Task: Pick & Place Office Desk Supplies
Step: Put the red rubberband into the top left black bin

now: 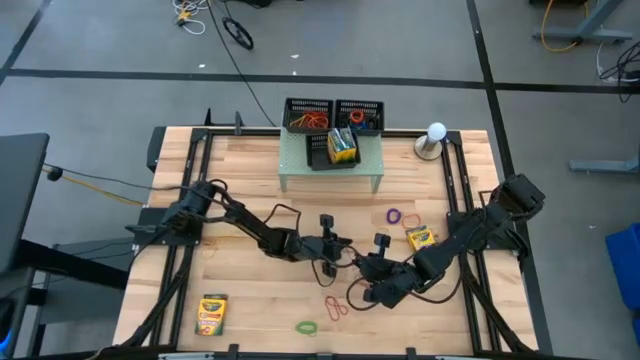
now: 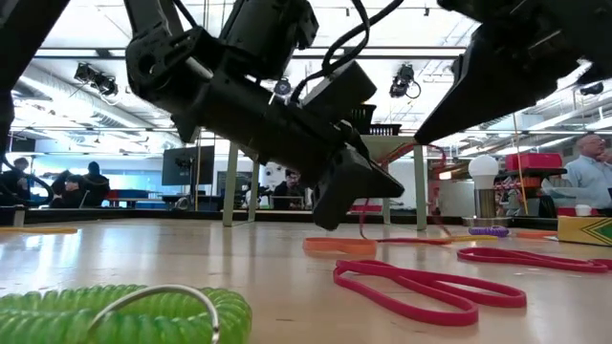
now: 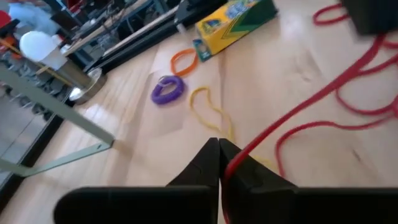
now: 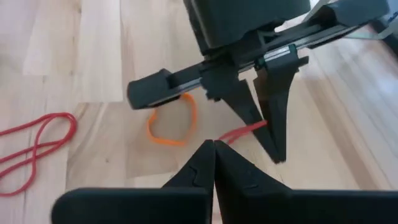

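Observation:
My left gripper [image 3: 219, 148] and my right gripper [image 4: 214, 148] meet at mid-table, both shut on one red rubber band [image 3: 298, 99]. In the high view the left gripper [image 1: 347, 256] stands just beyond the right gripper [image 1: 362, 272]. More red bands [image 1: 336, 306] and a green band [image 1: 306, 327] lie flat near the front edge. An orange band [image 4: 173, 124] lies flat under the grippers. Flat on the wood lie one crayon box [image 1: 213, 313] at front left and another [image 1: 420, 236] at the right. A third [image 1: 343, 148] stands on the riser. My left gripper pinches a strand of the red band [image 3: 239, 158] between its two fingertips, coming in at a low slant from the table's left. The strand runs off slanting toward my right arm. My right gripper has the same band's strand [image 4: 231, 135] coming out at its shut fingertips. It reaches in slanting down from the table's right. The short stretch to the left gripper's fingers [image 4: 273, 127] is clear of the table.
A pale green riser [image 1: 330, 170] stands at the back, with two black mesh trays [image 1: 308, 113] on its back part. A bulb on a stand [image 1: 436, 135] is at back right. A purple band [image 1: 395, 215] and a yellow band [image 3: 208, 106] lie right of centre.

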Robot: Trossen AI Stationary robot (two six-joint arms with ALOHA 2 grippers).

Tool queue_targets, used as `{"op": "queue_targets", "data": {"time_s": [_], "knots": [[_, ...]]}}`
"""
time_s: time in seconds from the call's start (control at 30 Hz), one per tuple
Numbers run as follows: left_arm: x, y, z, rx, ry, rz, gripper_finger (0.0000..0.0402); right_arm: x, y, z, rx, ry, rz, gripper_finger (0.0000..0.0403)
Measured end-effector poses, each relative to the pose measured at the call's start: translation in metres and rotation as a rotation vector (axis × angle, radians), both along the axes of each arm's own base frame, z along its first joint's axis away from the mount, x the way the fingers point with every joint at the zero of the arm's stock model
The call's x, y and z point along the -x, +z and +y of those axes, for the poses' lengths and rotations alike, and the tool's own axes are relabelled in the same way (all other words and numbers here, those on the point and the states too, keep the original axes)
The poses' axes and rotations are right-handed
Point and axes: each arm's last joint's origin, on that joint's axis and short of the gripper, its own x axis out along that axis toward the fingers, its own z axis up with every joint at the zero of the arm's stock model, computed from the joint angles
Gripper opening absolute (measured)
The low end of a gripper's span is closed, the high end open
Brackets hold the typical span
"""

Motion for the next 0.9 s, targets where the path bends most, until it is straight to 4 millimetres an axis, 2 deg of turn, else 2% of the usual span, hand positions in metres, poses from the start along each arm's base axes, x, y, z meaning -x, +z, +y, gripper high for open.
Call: {"op": "queue_targets", "data": {"time_s": [0.27, 0.37, 0.47, 0.63, 0.8, 0.9], "knots": [[0.007, 0.031, -0.001, -0.025, 0.080, 0.006, 0.0004, 0.023, 0.021, 0.009, -0.013, -0.021, -0.057, 0.0091], [0.014, 0.050, -0.004, -0.011, 0.101, 0.018, 0.0004, 0.037, 0.029, 0.014, -0.040, -0.019, -0.052, 0.0114], [0.025, 0.074, -0.004, 0.035, 0.115, 0.030, 0.0004, 0.049, 0.028, 0.019, -0.043, -0.017, -0.058, 0.0120], [0.049, 0.116, 0.002, 0.126, 0.155, 0.042, 0.0004, 0.061, 0.002, 0.017, -0.077, -0.069, -0.077, 0.0088], [0.077, 0.157, 0.015, 0.181, 0.196, 0.037, 0.0005, 0.064, -0.031, -0.001, -0.160, -0.101, -0.177, 0.0018], [0.096, 0.183, 0.030, 0.213, 0.230, 0.004, 0.0005, 0.062, -0.043, -0.016, -0.193, -0.084, -0.228, 0.0009]]}}
